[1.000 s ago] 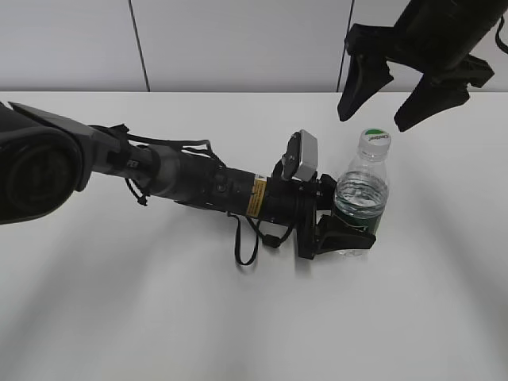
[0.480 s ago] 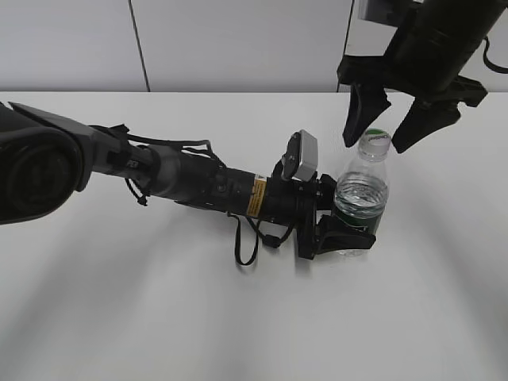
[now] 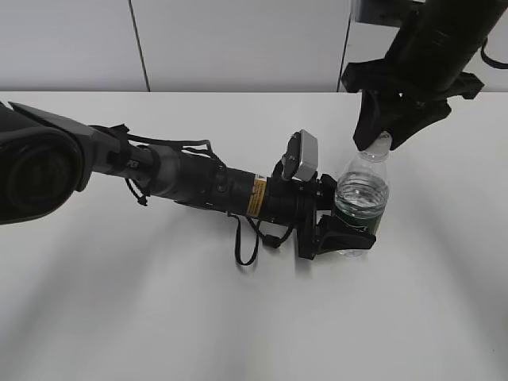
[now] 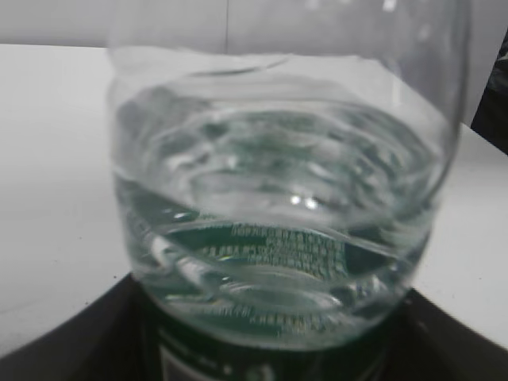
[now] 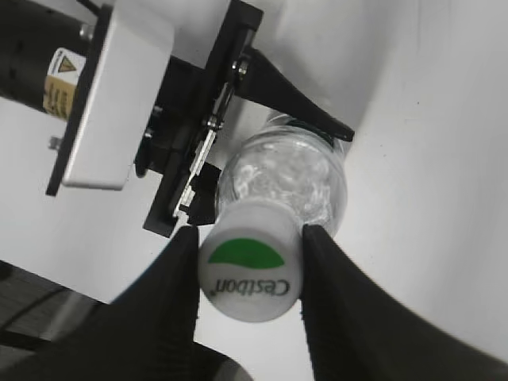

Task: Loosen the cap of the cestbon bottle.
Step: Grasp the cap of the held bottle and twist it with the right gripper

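Observation:
The cestbon bottle stands upright on the white table, clear and ribbed with a dark green label band; it fills the left wrist view. My left gripper is shut on its lower body. The white cap with its green mark and "Cestbon" text sits between the two black fingers of my right gripper, which touch it on both sides from above. In the exterior view my right gripper covers the cap.
The white table runs to a pale panelled wall at the back. My left arm lies across the table from the left, with a white camera block near the bottle.
My right gripper has come down from above the bottle and closed its spread fingers onto the cap. The left gripper and the bottle have not moved.

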